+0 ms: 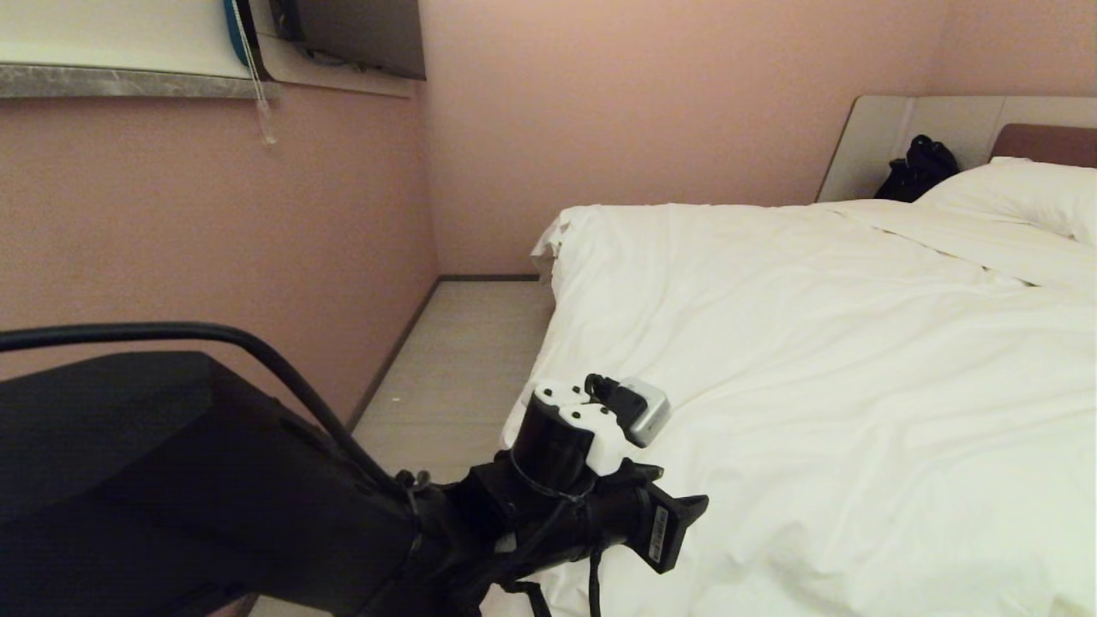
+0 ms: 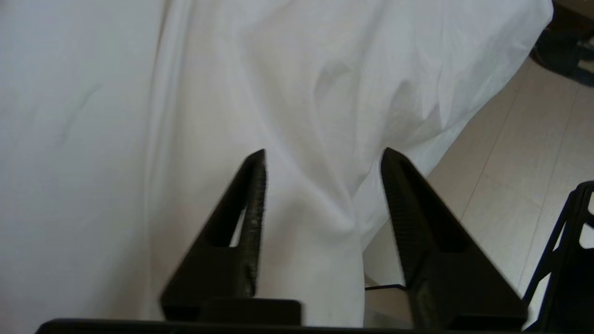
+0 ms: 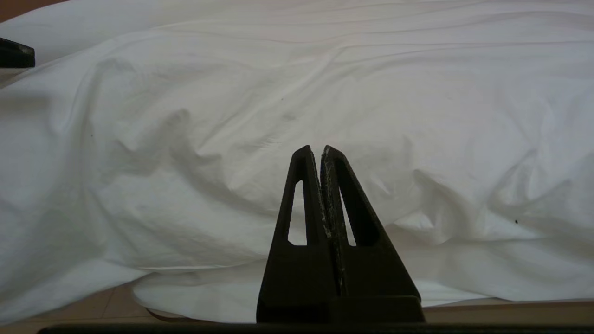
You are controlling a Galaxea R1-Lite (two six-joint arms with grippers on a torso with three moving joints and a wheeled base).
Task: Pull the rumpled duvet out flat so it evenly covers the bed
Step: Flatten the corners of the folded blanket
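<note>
The white duvet [image 1: 814,360] lies spread over the bed, wrinkled, with its edge hanging over the near side and the corner by the wall. The bed's brown headboard [image 1: 1046,141] shows at the far right. My left arm [image 1: 591,446] reaches to the duvet's near left corner. In the left wrist view my left gripper [image 2: 325,152] is open. A hanging fold of the duvet [image 2: 320,222] stands between its fingers, pinched by neither. My right gripper [image 3: 315,148] is shut and empty, pointing at the duvet [image 3: 297,83] draped over the bed's side.
A white pillow [image 1: 1020,193] lies at the head of the bed, with a black bag [image 1: 921,167] beside it against the grey panel. A strip of pale floor [image 1: 454,360] runs between the bed and the pink wall [image 1: 214,223]. My right gripper [image 2: 566,255] stands by the left gripper.
</note>
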